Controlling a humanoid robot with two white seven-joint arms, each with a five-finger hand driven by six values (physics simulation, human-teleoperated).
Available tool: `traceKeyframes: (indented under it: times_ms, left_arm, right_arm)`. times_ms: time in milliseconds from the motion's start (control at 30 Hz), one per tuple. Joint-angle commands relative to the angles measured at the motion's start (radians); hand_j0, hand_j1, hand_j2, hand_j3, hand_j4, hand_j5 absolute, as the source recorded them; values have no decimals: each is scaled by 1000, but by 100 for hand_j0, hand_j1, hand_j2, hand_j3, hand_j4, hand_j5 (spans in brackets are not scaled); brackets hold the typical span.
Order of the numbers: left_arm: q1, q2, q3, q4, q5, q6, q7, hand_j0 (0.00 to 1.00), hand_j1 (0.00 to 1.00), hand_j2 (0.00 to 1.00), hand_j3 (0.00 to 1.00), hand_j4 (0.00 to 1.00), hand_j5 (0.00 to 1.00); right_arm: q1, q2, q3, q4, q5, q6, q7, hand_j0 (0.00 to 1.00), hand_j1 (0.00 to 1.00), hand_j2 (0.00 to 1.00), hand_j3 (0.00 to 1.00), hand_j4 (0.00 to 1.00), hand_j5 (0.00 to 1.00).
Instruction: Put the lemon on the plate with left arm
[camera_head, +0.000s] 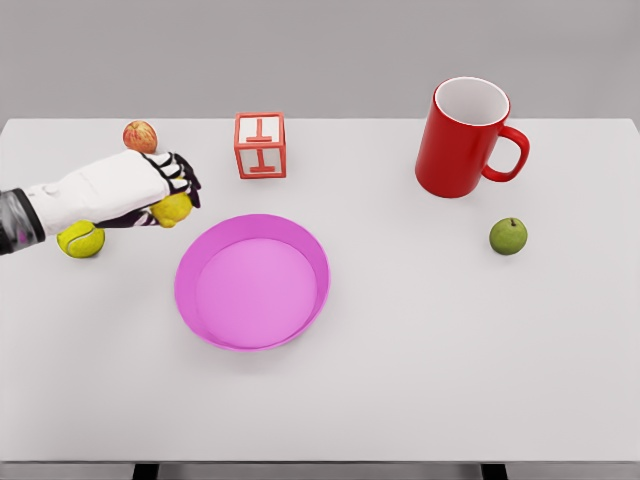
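The yellow lemon lies on the white table just left of and above the pink plate. My left hand comes in from the left edge and sits over the lemon with its fingers curled around it, covering its top. Whether the lemon is lifted off the table I cannot tell. The plate holds nothing. The right arm does not show.
A yellow-green tennis ball lies under my left forearm. A red apple sits behind the hand. A red and white letter block stands behind the plate, with a red mug and a green apple at the right.
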Motion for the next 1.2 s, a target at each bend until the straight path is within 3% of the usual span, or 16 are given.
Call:
traceKeyframes:
  times_ms: [0, 700, 1167]
  left_arm:
    - [0, 0, 1, -22, 6, 2, 2, 47, 47, 47, 47, 47, 47]
    - [69, -12, -5, -158, 8, 2, 2, 47, 47, 47, 47, 47, 47]
    - [98, -58, -16, -158, 22, 2, 2, 50, 50, 50, 50, 50, 50]
  right_arm:
    - [0, 0, 0, 1, 0, 0, 0, 100, 100, 100, 100, 100, 100]
    - [0, 0, 0, 1, -1, 0, 0, 100, 100, 100, 100, 100, 100]
    - [0, 0, 0, 1, 0, 0, 0, 100, 100, 100, 100, 100, 100]
